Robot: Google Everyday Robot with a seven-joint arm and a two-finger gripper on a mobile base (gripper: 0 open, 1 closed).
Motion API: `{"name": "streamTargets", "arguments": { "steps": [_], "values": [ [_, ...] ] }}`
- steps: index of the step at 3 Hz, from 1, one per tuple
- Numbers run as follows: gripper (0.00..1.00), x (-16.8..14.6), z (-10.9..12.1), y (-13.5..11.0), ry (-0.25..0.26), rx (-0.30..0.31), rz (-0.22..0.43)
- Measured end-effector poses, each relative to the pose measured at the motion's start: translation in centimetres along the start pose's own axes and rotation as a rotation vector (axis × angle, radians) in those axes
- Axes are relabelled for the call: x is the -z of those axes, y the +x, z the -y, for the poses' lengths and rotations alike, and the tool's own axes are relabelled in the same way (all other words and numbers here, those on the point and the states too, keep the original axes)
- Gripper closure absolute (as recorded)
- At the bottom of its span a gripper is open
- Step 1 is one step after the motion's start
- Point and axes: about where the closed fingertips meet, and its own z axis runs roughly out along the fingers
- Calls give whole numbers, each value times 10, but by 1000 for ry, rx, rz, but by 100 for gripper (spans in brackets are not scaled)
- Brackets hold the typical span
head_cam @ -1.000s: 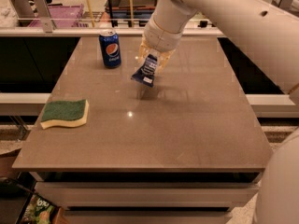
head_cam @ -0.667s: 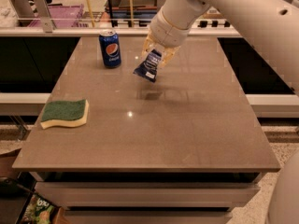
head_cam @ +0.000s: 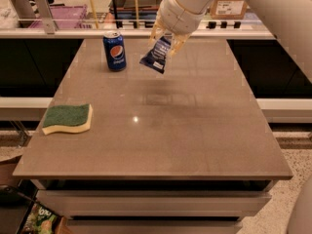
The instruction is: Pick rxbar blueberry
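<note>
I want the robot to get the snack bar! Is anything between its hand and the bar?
Nothing is in the way. The hand grips the rxbar blueberry and holds it in the air above the table. The Pepsi can and the sponge sit off to the side.

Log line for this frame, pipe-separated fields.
gripper: above far half of table, shut on rxbar blueberry | bar: held in air | Pepsi can, sponge: on table

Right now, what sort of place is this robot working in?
Probably an office break area or kitchenette: a brown counter table carrying an upright blue Pepsi can and a green-and-yellow sponge. The end effector hangs above the table's far side, shut on a flat dark navy-blue snack bar wrapper.
</note>
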Motion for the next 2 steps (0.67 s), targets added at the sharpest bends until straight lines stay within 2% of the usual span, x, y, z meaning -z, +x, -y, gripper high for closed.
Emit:
{"name": "streamTargets", "arguments": {
  "steps": [2],
  "values": [
    [100, 40, 16, 3, 0, 13, -66]
  ]
}}
